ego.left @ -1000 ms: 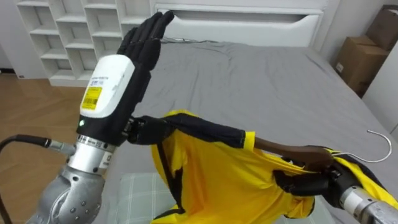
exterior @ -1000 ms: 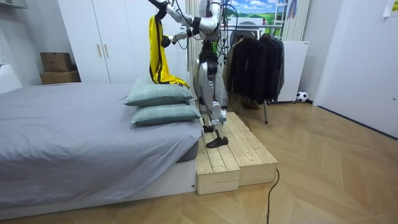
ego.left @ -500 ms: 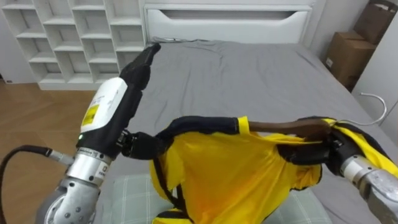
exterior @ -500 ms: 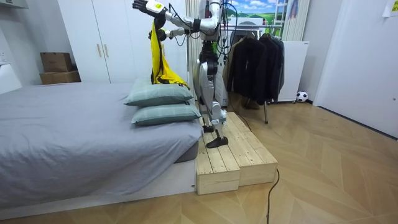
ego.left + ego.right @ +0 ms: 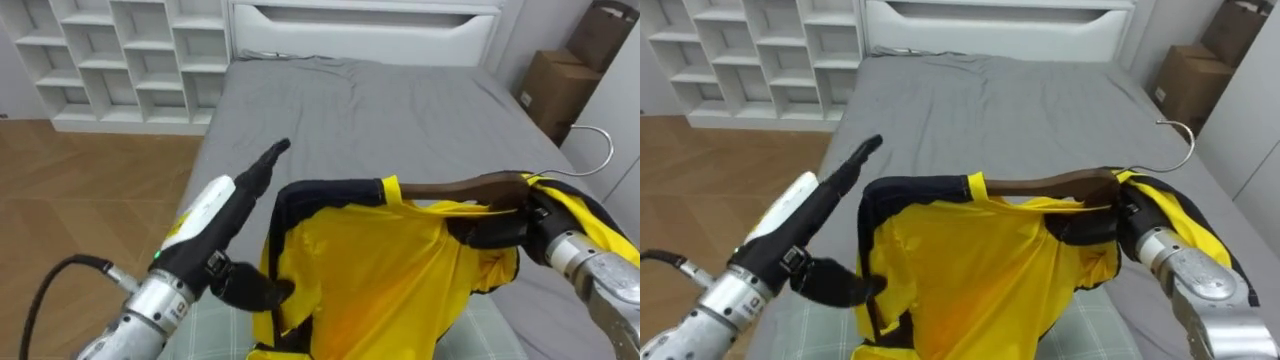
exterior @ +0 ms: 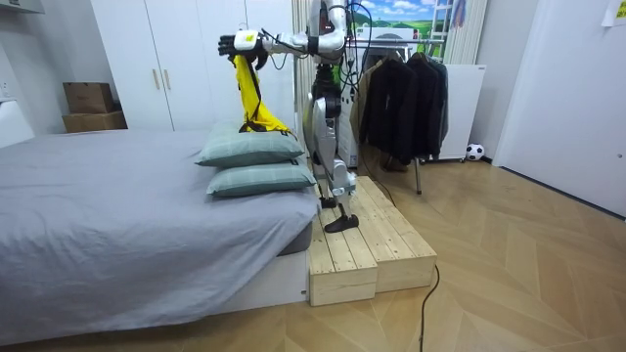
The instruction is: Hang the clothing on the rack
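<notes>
Stood on a wooden step (image 6: 362,244) beside a grey bed (image 5: 400,110), pillows (image 6: 249,147) just below. Held a yellow shirt (image 5: 370,270) up over them, draped on a wooden hanger (image 5: 460,188). Clamped the right hand (image 5: 495,232) round hanger and cloth together; held the left hand (image 5: 225,215) flat, fingers straight, beside the black-trimmed shoulder. Probably risked losing the limp, glossy fabric off the smooth curved arm there, with nothing pinching it. Could also have snagged the thin wire hook (image 5: 592,150).
</notes>
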`<state>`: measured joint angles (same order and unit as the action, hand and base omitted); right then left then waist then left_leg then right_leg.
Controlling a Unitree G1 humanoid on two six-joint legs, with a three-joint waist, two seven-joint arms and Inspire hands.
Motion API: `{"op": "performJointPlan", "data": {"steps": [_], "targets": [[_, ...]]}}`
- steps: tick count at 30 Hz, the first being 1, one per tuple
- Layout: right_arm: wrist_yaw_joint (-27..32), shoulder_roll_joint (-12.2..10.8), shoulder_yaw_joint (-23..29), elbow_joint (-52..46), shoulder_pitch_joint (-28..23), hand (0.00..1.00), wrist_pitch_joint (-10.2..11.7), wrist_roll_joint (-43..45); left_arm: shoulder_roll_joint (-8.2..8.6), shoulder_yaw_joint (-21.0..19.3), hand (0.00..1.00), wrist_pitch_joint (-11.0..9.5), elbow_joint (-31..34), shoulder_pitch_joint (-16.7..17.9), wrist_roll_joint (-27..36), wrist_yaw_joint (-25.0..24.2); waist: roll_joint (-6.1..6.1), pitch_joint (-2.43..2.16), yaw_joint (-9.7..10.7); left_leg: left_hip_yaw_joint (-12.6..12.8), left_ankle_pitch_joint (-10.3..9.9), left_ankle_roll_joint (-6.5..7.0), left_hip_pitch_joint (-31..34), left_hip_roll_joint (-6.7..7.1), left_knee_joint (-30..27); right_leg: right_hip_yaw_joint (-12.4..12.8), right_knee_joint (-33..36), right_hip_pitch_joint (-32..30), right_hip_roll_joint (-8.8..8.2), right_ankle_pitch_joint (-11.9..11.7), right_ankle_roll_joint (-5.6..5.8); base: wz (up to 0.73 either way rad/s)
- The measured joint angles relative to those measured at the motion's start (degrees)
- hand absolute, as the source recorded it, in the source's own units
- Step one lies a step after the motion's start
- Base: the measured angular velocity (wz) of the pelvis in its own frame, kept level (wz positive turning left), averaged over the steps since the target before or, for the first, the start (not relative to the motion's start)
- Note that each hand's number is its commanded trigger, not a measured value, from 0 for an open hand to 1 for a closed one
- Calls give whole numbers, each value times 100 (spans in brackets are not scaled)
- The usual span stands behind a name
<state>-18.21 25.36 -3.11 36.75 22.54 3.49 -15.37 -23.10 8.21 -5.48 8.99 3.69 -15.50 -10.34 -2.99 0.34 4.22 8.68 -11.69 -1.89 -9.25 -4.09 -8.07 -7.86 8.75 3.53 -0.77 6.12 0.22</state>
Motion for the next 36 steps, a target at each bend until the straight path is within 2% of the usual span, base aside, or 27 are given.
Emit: {"op": "performJointPlan", "data": {"steps": [4, 8, 14, 18, 20, 23, 25, 28, 31, 36], "targets": [[-3, 2, -1, 16, 0, 100, 0, -13, 4, 35, 0, 96, 3, 139, 32, -260, 0, 0, -6, -25, 0, 0, 6, -16, 36, -26, -10, -1, 11, 0, 0, 6], [16, 2, -4, 90, 3, 100, 1, -25, 19, 130, 0, 96, 8, 138, 177, -328, -2, 2, -24, -27, 0, 0, 3, -15, 42, -22, -10, 1, 11, 0, 0, 0], [129, 4, 1, 134, 3, 100, 1, -1, 16, 92, 0, 97, 7, 139, 133, -431, 3, 5, -82, -3, 0, 0, 54, -13, 39, -13, -2, -67, 17, -1, -2, -3], [129, 88, 0, 282, 3, 100, -3, -6, 2, -20, 0, 126, 4, 179, 133, -431, 21, 10, -175, -11, 0, 0, 57, -19, 29, -32, 6, -69, 17, -1, -3, 0], [130, 99, 21, 281, 3, 100, -4, 23, 0, -215, 0, 127, -23, 271, 133, -384, 38, 10, -184, -7, 0, 0, 56, -21, 23, -31, 12, -71, 17, -2, -4, 0], [133, 118, 290, 276, 2, 100, -52, 252, 6, -718, 0, 139, -197, 397, 153, -241, 69, 9, -218, 0, 0, 0, 51, -18, 23, -32, 13, -73, 13, -2, -5, -2], [146, 299, 409, 223, -18, 100, -80, 279, 8, -1248, 0, 135, -349, 545, 154, 79, 88, 2, -311, 39, 0, 0, 48, -20, 23, -18, 16, -85, 13, -2, -6, -9], [260, 491, 509, -42, -88, 100, -115, 281, 45, -1744, 0, 132, -581, 742, 160, 580, 93, -1, -315, 43, 0, 0, 40, -22, 22, -20, 24, -81, 16, -2, -7, 0], [323, 503, 795, -424, -302, 100, -115, 393, 205, -2082, 0, 123, -903, 757, 251, 1069, 91, -6, -440, 43, 0, -1, 33, -20, 23, -18, 30, -81, 17, -2, -7, 0], [335, 582, 1163, -633, -669, 100, -124, 445, 232, -2718, 0, 84, -1547, 753, 696, 1681, 104, -29, -603, 27, 0, -1, 9, -21, 24, -42, 23, -50, 14, -2, -7, 2]]}}
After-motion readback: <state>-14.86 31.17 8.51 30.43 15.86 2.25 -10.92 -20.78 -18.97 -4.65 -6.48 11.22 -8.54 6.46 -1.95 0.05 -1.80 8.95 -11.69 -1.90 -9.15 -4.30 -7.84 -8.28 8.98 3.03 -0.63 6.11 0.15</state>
